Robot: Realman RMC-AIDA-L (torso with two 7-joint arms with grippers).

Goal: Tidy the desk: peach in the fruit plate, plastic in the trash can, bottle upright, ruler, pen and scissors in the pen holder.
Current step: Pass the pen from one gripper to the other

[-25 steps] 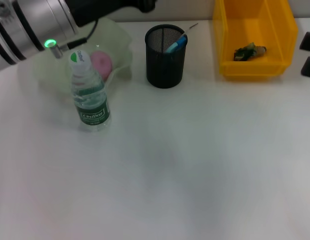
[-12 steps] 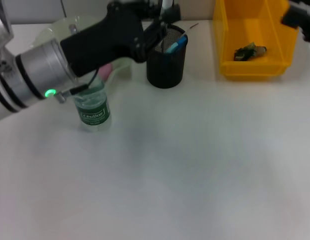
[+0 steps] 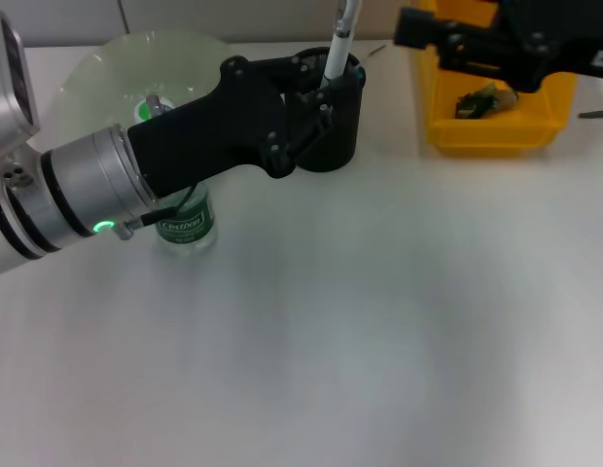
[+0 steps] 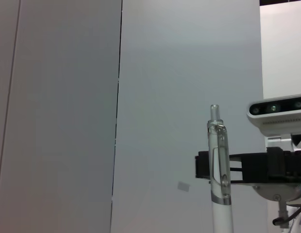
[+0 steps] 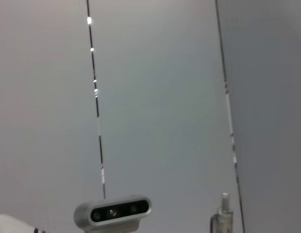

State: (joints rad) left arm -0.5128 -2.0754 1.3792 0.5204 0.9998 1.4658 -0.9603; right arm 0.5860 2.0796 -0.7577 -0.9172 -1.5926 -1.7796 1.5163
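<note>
Looking from the head view, we see the left gripper [image 3: 319, 97] clamped on a white pen [image 3: 337, 41], held upright just above the black pen holder [image 3: 342, 136]. Behind its arm stand the bottle [image 3: 185, 229] and fruit plate [image 3: 97, 73]. Right gripper [image 3: 413, 27] hangs over the yellow bin [image 3: 535, 122]; fingers we cannot tell. Left wrist view: pen [image 4: 219, 179] upright. Right wrist view: pen tip [image 5: 224, 213].

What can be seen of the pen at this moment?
The pen is white-barrelled, with a clear plastic upper section, clip and push button, seen close up in the left wrist view. It stands nearly upright over the black mesh pen holder, its lower end hidden behind the left gripper, which appears to hold it.
</note>
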